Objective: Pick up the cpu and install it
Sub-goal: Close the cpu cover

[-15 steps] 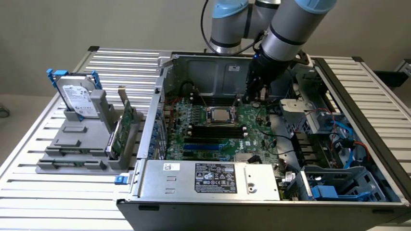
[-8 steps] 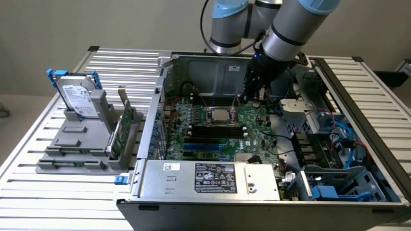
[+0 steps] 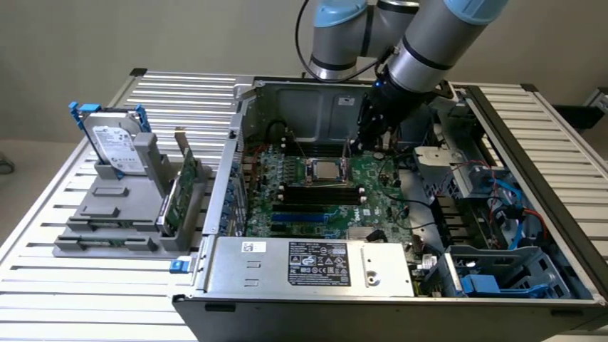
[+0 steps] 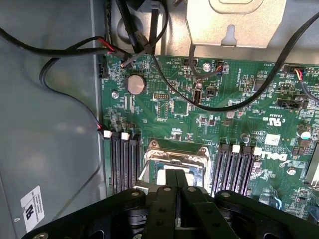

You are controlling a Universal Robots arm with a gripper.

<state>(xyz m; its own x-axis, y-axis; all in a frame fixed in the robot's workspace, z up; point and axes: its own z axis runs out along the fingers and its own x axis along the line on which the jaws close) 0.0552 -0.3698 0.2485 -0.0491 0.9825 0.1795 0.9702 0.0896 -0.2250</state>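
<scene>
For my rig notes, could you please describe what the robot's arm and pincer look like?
The arm has silver-grey tubes, light blue joint caps and a thin black cable looping beside it. The pincer is black, with slim fingers on bolted linkage bars.

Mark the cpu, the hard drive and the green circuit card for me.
cpu [image 3: 326, 169], exterior view, middle of its metal top.
hard drive [image 3: 116, 148], exterior view, its white label.
green circuit card [image 3: 182, 178], exterior view, its green face.
</scene>
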